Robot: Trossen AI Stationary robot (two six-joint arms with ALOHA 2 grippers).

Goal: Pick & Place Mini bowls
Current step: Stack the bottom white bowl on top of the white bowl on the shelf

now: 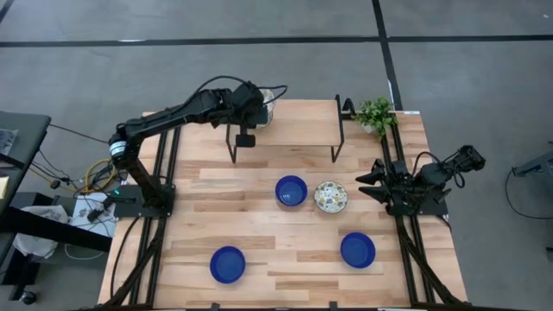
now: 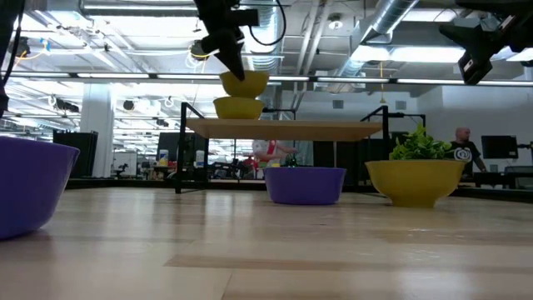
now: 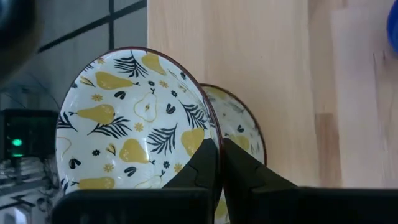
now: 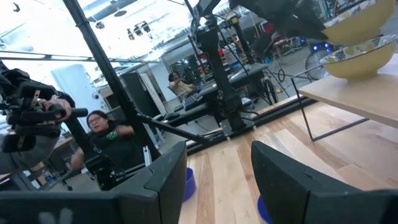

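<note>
My left gripper (image 1: 260, 110) is over the far left end of the raised wooden shelf (image 1: 298, 130), shut on a mini bowl (image 3: 127, 118) that is yellow outside and white with pears and leaves inside. A second patterned bowl (image 3: 244, 127) stands on the shelf right under it. On the table stand three blue bowls (image 1: 291, 191) (image 1: 357, 250) (image 1: 227, 264) and one patterned bowl (image 1: 330, 197). My right gripper (image 1: 368, 183) waits open at the table's right edge. My left gripper pinches the patterned bowl's rim (image 3: 210, 134), one finger inside the bowl and one outside. The fingers slant down from the table's left side. The bowl (image 2: 244, 82) hangs nearly upright just over the shelf's other bowl (image 2: 237, 107); whether the two touch I cannot tell.
The shelf stands on black legs (image 1: 232, 147) at the table's far side, with bare wood to the right of the bowls. A small green plant (image 1: 374, 114) sits at the far right corner. People show in the room beyond the table.
</note>
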